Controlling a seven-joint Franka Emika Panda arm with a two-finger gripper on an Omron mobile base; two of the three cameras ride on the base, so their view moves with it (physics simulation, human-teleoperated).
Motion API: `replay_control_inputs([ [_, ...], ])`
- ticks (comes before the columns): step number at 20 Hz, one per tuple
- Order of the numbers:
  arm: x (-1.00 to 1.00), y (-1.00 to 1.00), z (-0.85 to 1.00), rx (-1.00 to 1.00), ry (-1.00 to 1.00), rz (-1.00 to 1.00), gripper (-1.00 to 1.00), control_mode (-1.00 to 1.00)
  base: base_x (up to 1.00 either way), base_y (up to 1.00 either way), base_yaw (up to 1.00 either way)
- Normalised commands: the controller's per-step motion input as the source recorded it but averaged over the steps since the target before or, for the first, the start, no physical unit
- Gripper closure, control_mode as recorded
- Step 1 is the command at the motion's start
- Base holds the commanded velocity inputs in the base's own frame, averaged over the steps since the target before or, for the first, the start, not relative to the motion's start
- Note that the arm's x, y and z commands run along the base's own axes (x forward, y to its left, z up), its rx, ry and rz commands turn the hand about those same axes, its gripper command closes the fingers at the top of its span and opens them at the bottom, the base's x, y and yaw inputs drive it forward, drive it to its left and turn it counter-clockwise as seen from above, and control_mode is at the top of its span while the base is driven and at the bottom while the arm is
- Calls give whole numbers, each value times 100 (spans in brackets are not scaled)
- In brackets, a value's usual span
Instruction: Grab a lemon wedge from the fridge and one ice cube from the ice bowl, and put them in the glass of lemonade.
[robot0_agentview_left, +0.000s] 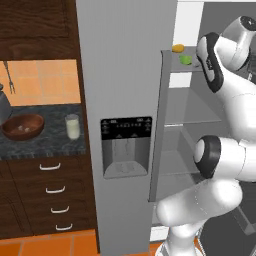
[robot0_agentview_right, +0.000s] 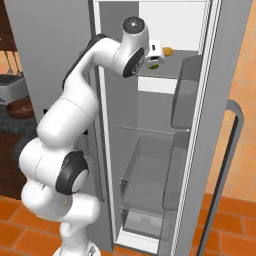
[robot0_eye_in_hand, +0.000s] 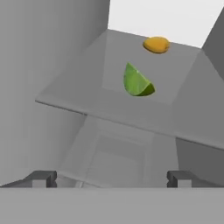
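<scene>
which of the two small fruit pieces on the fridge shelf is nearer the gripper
The green wedge-shaped lemon slice; the orange rounded piece lies farther back on the shelf.

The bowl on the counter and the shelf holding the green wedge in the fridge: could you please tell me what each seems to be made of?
The bowl looks like wood with a smooth finish: reddish-brown throughout with a darker rim. The shelf looks like clear glass or plastic: the lower fridge levels show faintly through it, and the wedge rests on a pale, see-through sheet. Which of the two it is, the rendering leaves open.
</scene>
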Motion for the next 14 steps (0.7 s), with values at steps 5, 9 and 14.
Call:
replay_control_inputs([
  [5,48,-11,-1,0,0,39,-100,-100,0,0,0],
  [9,34,-2,0,-3,0,25,-100,-100,0,0,0],
  [14,43,5,-11,-9,2,8,-100,-100,0,0,0],
])
